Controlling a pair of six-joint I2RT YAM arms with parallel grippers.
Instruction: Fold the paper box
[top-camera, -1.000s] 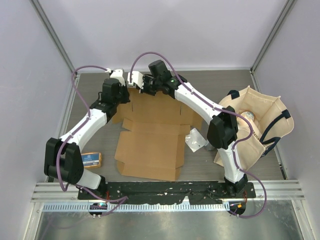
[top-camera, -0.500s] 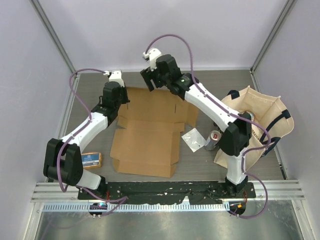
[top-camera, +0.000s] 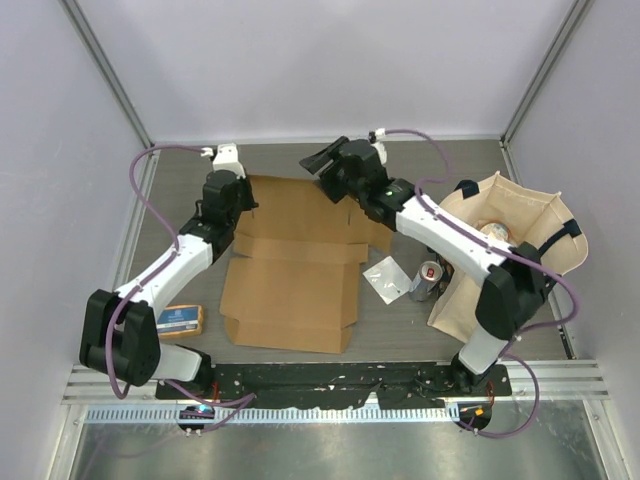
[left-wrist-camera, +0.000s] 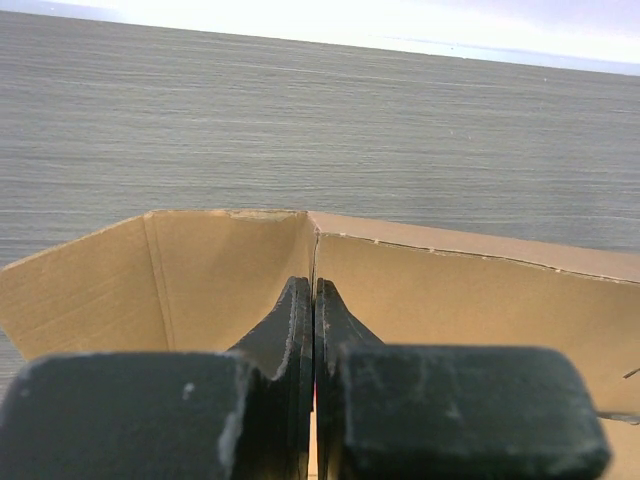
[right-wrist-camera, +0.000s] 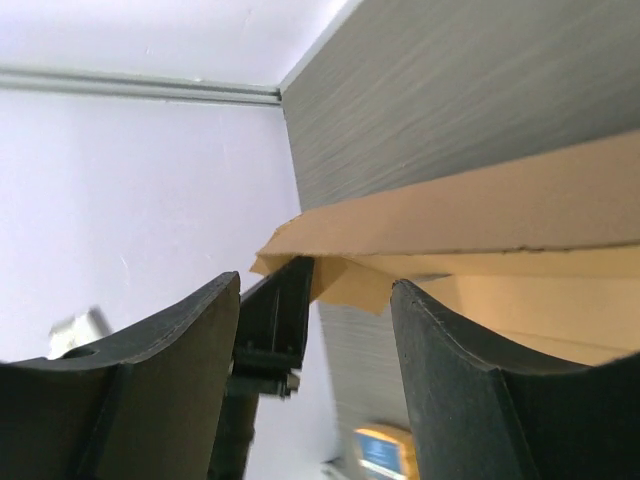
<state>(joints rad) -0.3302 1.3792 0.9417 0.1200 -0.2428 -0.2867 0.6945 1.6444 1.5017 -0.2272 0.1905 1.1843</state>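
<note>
The paper box (top-camera: 300, 275) is a partly folded brown cardboard sheet with flaps, mid-table, its far side raised off the table. My left gripper (top-camera: 244, 200) is at its far left corner. In the left wrist view the left gripper (left-wrist-camera: 312, 286) has its jaws pressed together on a raised flap of the paper box (left-wrist-camera: 450, 300), whose edge runs into the seam between them. My right gripper (top-camera: 314, 165) hovers open over the far edge. In the right wrist view the right gripper (right-wrist-camera: 315, 305) holds nothing, and the lifted corner of the paper box (right-wrist-camera: 480, 215) lies beyond its fingertips, with the left gripper's dark finger against it.
A beige tote bag (top-camera: 515, 250) stands at the right with a can (top-camera: 428, 277) beside it. A small silvery packet (top-camera: 383, 279) lies by the box's right edge. An orange-and-blue packet (top-camera: 182, 320) sits near the left arm's base. Walls close the far and side edges.
My right gripper has opened, let go of the far flap and swung up and to the right. The cardboard has settled flatter and slid slightly left. The left gripper stays shut at the corner.
</note>
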